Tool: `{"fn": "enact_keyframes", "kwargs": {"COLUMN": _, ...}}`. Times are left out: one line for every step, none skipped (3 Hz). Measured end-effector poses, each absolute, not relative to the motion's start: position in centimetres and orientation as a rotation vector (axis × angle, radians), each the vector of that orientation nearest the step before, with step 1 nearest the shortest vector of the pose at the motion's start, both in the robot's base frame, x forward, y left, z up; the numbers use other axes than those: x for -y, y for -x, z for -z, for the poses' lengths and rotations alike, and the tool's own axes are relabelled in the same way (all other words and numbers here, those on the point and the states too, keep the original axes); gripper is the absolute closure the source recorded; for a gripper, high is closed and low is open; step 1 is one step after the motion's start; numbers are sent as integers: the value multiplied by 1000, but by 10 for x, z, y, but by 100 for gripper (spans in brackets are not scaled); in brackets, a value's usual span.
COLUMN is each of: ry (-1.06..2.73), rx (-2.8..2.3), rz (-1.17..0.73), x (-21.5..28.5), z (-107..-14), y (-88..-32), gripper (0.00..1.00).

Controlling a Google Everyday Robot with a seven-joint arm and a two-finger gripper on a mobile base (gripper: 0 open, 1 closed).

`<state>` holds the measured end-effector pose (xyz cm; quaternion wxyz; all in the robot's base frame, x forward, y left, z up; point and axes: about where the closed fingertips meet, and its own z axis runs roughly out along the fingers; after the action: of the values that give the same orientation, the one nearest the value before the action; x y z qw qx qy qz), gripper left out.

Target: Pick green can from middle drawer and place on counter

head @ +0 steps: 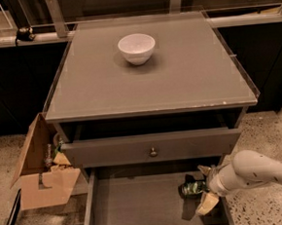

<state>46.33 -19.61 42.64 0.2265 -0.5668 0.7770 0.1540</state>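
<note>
The green can (191,188) lies on its side on the floor of the open middle drawer (134,208), near the drawer's right wall. My gripper (202,187) reaches in from the right at the end of the white arm. Its jaws are open, with one tan finger (203,169) behind the can and the other finger (207,204) in front of it, so the can lies between them. The counter (148,79) is the flat grey-brown cabinet top above.
A white bowl (136,48) stands on the counter, toward the back middle. The drawer with a round knob (153,152) is partly pulled out above the middle drawer. An open cardboard box (41,178) sits on the speckled floor at left.
</note>
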Motion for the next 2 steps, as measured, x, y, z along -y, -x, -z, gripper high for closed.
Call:
{"fn": "enact_keyframes", "kwargs": {"ry": 1566, "rx": -2155, "rz": -426, "x": 193, "z": -412, "y": -467, "gripper": 0}}
{"fn": "enact_keyframes", "kwargs": {"ry": 1574, "rx": -2173, "rz": -447, "x": 189, "z": -388, "y": -475, "gripper": 0}}
